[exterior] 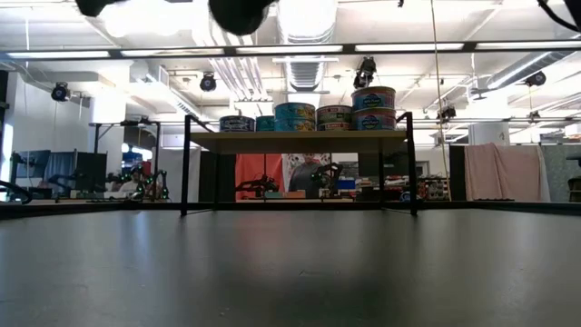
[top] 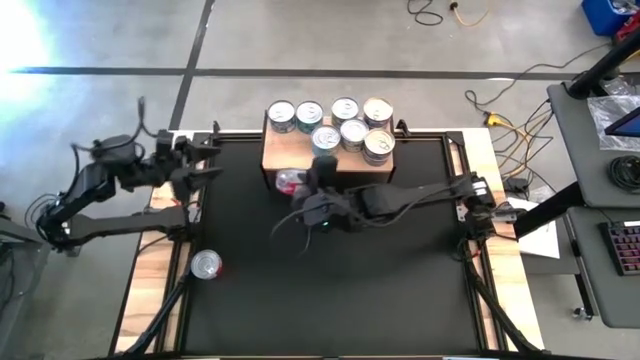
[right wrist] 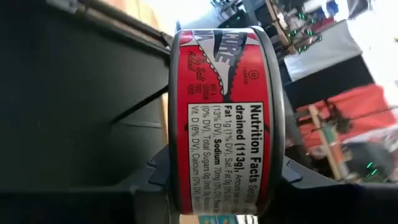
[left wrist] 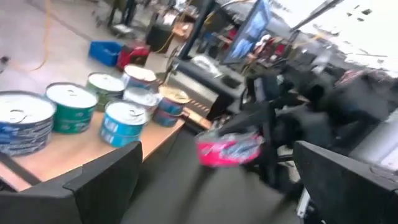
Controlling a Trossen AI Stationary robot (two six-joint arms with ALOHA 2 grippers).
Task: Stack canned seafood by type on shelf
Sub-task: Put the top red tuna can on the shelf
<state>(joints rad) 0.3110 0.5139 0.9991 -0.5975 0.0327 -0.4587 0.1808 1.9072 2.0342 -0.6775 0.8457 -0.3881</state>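
The shelf (top: pixel 325 152) stands at the mat's far edge with several tins of canned seafood (top: pixel 345 125) on its wood top; in the low view one tin (exterior: pixel 373 98) rests on another. My right gripper (top: pixel 297 185) hangs just in front of the shelf's near left part, shut on a red-labelled tin (right wrist: pixel 227 118). This tin also shows in the left wrist view (left wrist: pixel 230 149). Another red tin (top: pixel 205 264) stands on the mat near its left edge. My left gripper (top: pixel 205 165) stands open at the mat's far left, with nothing between its fingers (left wrist: pixel 106 177). My right gripper pinches the red tin between its two fingers (right wrist: pixel 155 174), one on each flat end (right wrist: pixel 173 155), so the label faces the wrist camera. The fingers come roughly level from the table's right side. The tin is lifted clear of the mat.
A black mat with wood edges (top: pixel 320 290) covers the table, bare across its middle and near side. The shelf's thin black legs (exterior: pixel 185 163) stand on its far part. A desk with a keyboard (top: pixel 622 245) and floor cables (top: pixel 510 125) lie beyond the right edge.
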